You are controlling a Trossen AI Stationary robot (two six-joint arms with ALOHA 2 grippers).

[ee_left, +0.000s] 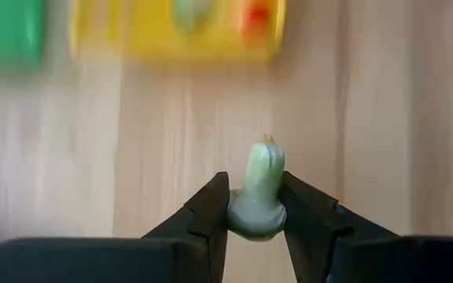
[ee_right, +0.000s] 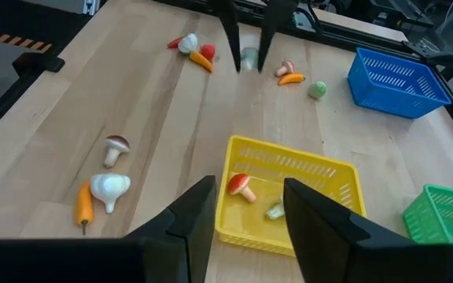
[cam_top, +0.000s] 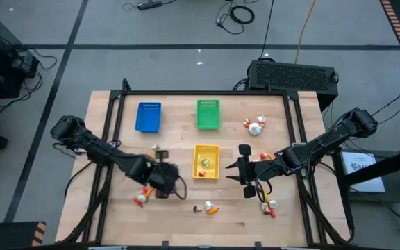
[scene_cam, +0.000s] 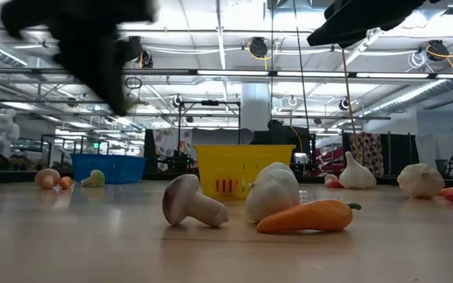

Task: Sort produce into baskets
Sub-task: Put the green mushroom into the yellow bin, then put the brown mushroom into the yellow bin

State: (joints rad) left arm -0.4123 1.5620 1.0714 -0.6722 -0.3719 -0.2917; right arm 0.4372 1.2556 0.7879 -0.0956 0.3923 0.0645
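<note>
A small pale-green vegetable piece (ee_left: 259, 192), rounded at its base and tapering to a yellowish tip, is pinched between the fingers of the left gripper (ee_left: 256, 214). Its long axis runs away from the wrist, with the tip pointed toward the yellow basket (ee_left: 179, 31). It is held above the wooden table (ee_left: 368, 141), short of that basket. The right gripper (ee_right: 246, 206) is held beside the yellow basket with its fingers parted and nothing between them.

Both my arms are matte black, built of slim tubular links with bulkier rounded joint housings. The left end effector (ee_left: 256, 224) has two black wedge-shaped fingers tapering to points; the right end effector (ee_right: 246, 206) has matching black, flat-faced fingers.
</note>
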